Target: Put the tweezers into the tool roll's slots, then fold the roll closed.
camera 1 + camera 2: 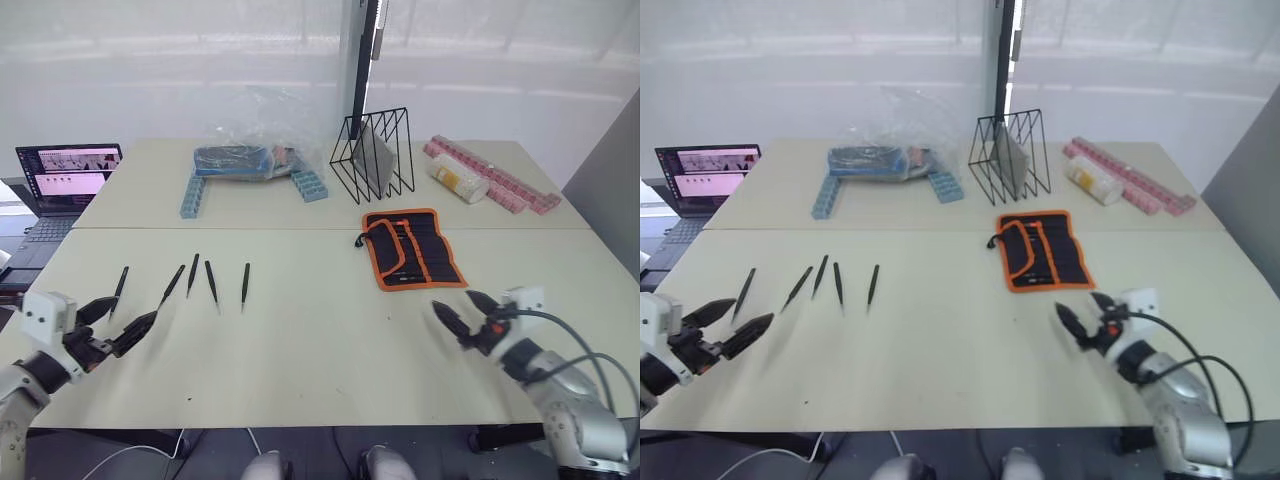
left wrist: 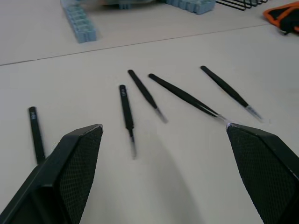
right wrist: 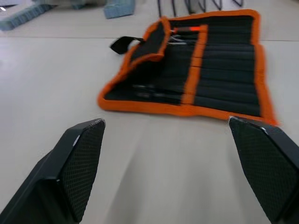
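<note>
Five slim black pointed metal tweezers point(image 1: 190, 275) lie loose on the table's left; the orange-trimmed black fabric tool roll point(image 1: 412, 247) lies unrolled at right, narrow stitched slots point(image 3: 226, 70) showing.

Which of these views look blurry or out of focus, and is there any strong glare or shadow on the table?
Right wrist view: the tool roll looks smeared and soft. Left wrist view: the tweezers blur toward their tips, and faint soft shadows fall ahead of the fingers. Eye views: even, diffuse light on the table, no strong glare.
</note>
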Robot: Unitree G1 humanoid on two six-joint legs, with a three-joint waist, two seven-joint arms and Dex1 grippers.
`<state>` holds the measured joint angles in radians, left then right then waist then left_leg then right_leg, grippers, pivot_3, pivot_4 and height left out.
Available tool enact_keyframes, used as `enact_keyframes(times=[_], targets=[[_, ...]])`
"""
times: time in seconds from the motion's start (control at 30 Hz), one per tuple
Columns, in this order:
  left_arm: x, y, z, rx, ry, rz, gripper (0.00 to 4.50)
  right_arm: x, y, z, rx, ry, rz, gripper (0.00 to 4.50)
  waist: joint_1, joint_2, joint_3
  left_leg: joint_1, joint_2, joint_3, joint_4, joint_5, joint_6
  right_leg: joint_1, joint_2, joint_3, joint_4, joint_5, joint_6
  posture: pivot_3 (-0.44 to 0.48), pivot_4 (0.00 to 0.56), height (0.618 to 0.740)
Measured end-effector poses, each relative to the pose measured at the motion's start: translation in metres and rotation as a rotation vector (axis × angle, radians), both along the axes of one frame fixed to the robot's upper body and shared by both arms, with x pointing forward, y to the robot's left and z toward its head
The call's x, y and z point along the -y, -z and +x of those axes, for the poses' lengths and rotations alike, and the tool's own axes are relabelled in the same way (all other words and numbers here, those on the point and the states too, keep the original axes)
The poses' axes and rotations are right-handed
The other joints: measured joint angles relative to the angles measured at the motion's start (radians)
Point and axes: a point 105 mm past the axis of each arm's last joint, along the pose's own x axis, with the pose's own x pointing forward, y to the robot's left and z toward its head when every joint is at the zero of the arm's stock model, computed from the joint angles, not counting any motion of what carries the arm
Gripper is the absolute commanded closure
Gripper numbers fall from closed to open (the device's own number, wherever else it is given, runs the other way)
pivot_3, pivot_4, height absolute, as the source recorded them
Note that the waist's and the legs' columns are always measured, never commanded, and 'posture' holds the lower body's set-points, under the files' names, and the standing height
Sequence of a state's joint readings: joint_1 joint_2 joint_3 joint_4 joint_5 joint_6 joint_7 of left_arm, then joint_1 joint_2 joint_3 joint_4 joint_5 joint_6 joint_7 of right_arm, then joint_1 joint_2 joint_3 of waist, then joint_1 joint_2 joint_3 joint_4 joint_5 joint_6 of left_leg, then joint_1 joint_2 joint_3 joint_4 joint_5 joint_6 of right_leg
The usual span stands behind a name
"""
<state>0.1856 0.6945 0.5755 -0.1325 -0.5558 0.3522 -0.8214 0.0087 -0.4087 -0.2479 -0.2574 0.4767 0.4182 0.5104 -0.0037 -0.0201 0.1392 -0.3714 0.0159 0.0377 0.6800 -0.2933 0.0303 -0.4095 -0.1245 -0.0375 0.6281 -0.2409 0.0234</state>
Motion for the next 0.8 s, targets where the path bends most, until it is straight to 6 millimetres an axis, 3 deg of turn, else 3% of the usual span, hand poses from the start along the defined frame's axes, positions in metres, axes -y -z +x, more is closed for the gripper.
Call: enact_keyframes(times=[0.33,0.5,0.6,0.8], targets=[[0.072,0.006,-0.003,-0.021,0.212,-0.033,0.00,-0.066,-0.021,0.034,-0.009,0.025,0.122,0.04,0.000,0.000,0.000,-0.013,-0.001,0.001,0.001,0.002,-0.002,-0.013,0.012,-0.001,0.003,0.001,0.000,0.000,0.150,0.722],[0.098,-0.003,-0.004,0.008,0.276,-0.056,0.00,-0.072,-0.003,0.042,-0.073,0.061,0.125,0.04,0.000,0.000,0.000,-0.013,-0.002,0.001,0.002,0.002,-0.002,-0.013,0.013,-0.001,0.003,0.001,0.000,0.000,0.150,0.722],[0.111,-0.007,-0.005,0.019,0.315,-0.065,0.00,-0.070,-0.008,0.045,-0.056,0.074,0.133,0.04,-0.001,0.000,0.000,-0.012,-0.002,0.001,0.003,0.002,-0.001,-0.012,0.015,-0.001,0.003,0.001,0.000,0.000,0.150,0.722],[0.116,-0.007,-0.005,0.013,0.327,-0.073,0.00,-0.070,-0.007,0.046,-0.056,0.092,0.152,0.04,-0.006,0.000,0.000,-0.012,-0.001,0.001,0.003,0.002,-0.001,-0.012,0.016,-0.001,0.003,0.001,0.000,0.000,0.150,0.722]])
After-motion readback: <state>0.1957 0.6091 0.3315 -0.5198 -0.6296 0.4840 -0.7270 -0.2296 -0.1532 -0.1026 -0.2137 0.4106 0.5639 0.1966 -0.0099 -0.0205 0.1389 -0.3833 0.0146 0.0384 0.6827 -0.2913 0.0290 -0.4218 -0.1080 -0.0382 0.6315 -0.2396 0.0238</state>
